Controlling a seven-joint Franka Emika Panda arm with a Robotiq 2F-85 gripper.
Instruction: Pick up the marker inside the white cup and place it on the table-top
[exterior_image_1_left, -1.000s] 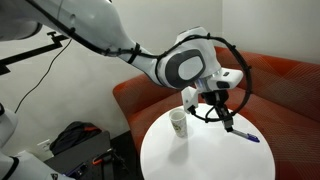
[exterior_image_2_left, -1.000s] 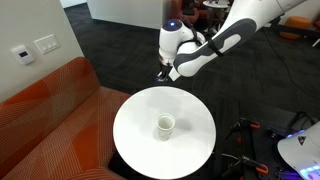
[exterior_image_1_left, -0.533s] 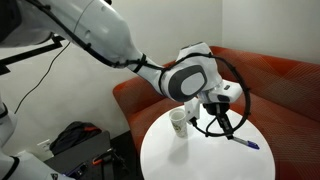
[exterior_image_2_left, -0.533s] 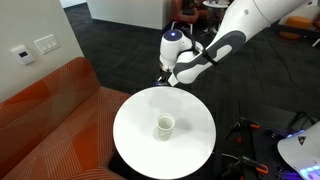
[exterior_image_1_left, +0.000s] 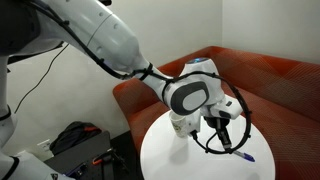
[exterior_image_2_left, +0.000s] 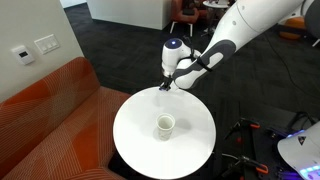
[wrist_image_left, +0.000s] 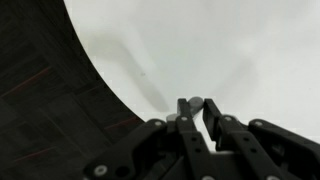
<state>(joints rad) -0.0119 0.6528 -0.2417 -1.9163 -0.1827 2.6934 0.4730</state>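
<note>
My gripper (exterior_image_1_left: 226, 137) is shut on the marker (exterior_image_1_left: 243, 155), whose dark blue end sticks out over the round white table-top (exterior_image_1_left: 185, 165). In the wrist view the marker's grey end (wrist_image_left: 197, 100) sits between the fingertips (wrist_image_left: 197, 108), well above the table-top (wrist_image_left: 200, 40) near its edge. The white cup (exterior_image_2_left: 165, 125) stands upright near the middle of the table-top (exterior_image_2_left: 135, 135), well apart from the gripper (exterior_image_2_left: 167, 88), which hangs at the table's far rim. In an exterior view the cup (exterior_image_1_left: 180, 124) is partly hidden behind the arm.
A red-brown corner sofa (exterior_image_1_left: 285, 80) wraps round the table and also shows in the other exterior view (exterior_image_2_left: 50, 110). Dark carpet (wrist_image_left: 40, 110) lies past the table edge. A black bag and gear (exterior_image_1_left: 75, 140) sit on a black stand beside the table.
The gripper has moved down towards the table-top near its edge, carrying the marker with it. The cup has not moved.
</note>
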